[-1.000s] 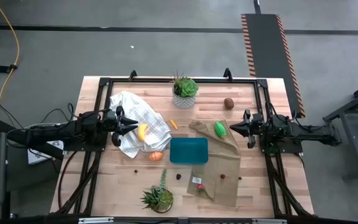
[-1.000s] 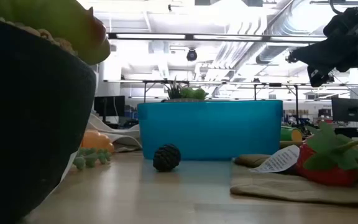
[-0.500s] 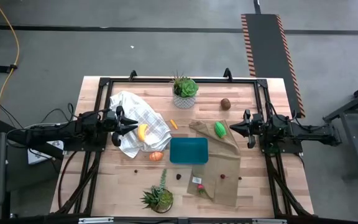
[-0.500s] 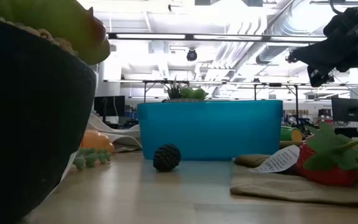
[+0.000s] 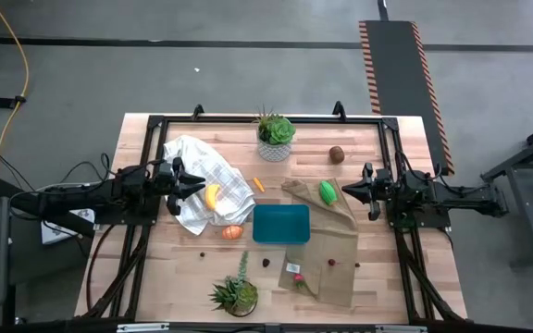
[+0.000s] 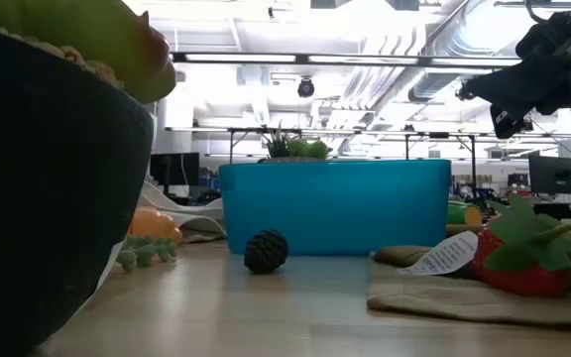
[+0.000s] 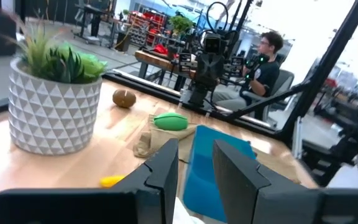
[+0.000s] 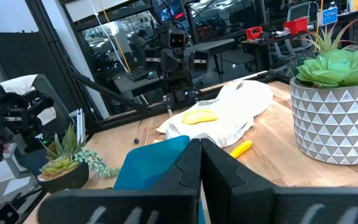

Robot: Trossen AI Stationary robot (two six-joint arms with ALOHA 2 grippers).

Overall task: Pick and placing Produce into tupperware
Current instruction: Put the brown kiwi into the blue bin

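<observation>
From above, the teal tupperware (image 5: 281, 223) sits empty at the middle of the table (image 5: 146, 277). The left hand (image 5: 185, 184) hovers over a white cloth (image 5: 213, 171), fingers a narrow gap apart and holding nothing. The yellow banana (image 5: 213, 195) lies just to its right on that cloth, long axis running near to far, across the hand's reach. The right hand (image 5: 352, 190) hangs at the right side, pinched shut and empty, with the bright green piece (image 5: 328, 192) just to its left on the tan cloth (image 5: 331, 250). The brown round piece (image 5: 340, 154) lies farther back, an orange piece (image 5: 232, 232) left of the tupperware.

At table height, the tupperware's wall (image 6: 335, 206) fills the middle, a dark berry (image 6: 267, 251) in front of it.

The left wrist view shows its two fingers (image 7: 163, 168) slightly apart, the tupperware and green piece (image 7: 170, 121) beyond.

The right wrist view shows its fingers (image 8: 188, 163) pressed together, the banana (image 8: 200, 116) far across on the white cloth.

Judging by this, the left arm is nearer the banana, the right nearer the green piece.
</observation>
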